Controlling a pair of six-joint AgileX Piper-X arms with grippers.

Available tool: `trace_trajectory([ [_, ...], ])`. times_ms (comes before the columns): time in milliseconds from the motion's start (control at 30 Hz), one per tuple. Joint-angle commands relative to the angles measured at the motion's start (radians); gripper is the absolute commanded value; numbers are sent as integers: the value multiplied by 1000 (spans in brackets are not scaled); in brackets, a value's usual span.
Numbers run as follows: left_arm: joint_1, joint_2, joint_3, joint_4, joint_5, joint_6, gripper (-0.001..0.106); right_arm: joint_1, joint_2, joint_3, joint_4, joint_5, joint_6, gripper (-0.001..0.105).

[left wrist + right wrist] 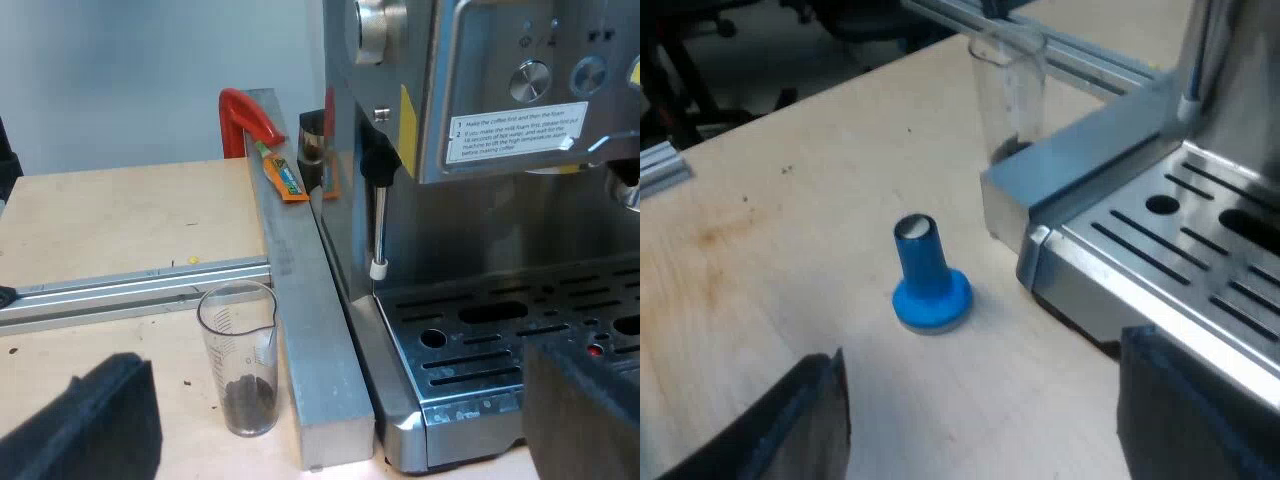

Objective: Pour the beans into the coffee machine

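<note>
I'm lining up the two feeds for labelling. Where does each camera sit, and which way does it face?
Left wrist view: rides the left arm, facing the glass and the machine front; left gripper open.
Right wrist view: rides the right arm, looking down at the tamper beside the machine; right gripper open.
Both show the glass and the machine.

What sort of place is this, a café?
Probably a lab or workshop bench, not a café: an espresso machine stands on a bare wooden table fitted with metal rails, with a measuring glass and a blue tamper standing nearby.
</note>
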Motion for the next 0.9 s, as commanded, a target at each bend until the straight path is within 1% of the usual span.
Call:
trace_trajectory([
  [33,-1,-117,8,-17,-11,-6,75,1,-2,19,-48,6,-4,59],
  [133,-1,-117,24,-16,-38,-6,75,1,-2,26,-59,6,-4,59],
  [200,-1,-117,35,-20,-105,-6,75,1,-2,26,-68,6,-4,59],
  [233,-1,-117,37,-22,-124,-6,75,1,-2,26,-72,6,-4,59],
  [267,-1,-117,41,-27,-164,-6,75,1,-2,26,-75,4,-4,59],
  [300,-1,-117,43,-34,-174,-6,75,1,-2,26,-75,4,-4,59],
  [367,-1,-111,44,-41,-174,-6,75,1,-2,26,-75,4,-4,60],
  [433,-1,-102,44,-46,-175,-9,75,1,-2,26,-75,4,-4,63],
  [500,-1,-74,44,-45,-175,-15,75,1,-2,26,-75,4,-4,71],
  [567,-1,-46,44,-50,-175,-34,75,1,-2,26,-75,4,-4,75],
  [667,-1,-15,44,-80,-177,-52,75,1,-2,26,-75,4,-4,76],
  [700,-1,7,44,-111,-205,-68,75,1,-2,26,-75,4,-4,75],
  [767,-1,17,47,-135,-219,-73,75,1,-2,26,-73,4,-4,75],
  [833,-1,20,48,-146,-221,-73,75,1,-2,26,-73,4,-4,75],
  [900,-1,35,63,-184,-221,-77,75,1,-2,26,-73,4,-4,75],
])
